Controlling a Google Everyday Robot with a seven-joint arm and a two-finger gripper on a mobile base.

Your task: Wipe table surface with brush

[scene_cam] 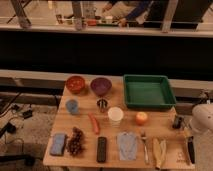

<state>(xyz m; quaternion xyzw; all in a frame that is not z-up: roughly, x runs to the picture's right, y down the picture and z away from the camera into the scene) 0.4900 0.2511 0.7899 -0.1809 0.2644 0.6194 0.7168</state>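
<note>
The light wooden table surface fills the lower middle of the camera view. The brush is at the table's front right corner, with its black handle toward the front edge and its paler end pointing back. My gripper is a small dark shape at the table's right edge, at the end of the white arm. It hangs just behind and to the left of the brush's pale end and holds the brush.
A green tray stands back right, with an orange bowl and a purple bowl back left. A white cup, an orange fruit, a carrot, a fork, a banana, a black bar, a cloth, grapes and a sponge lie in front.
</note>
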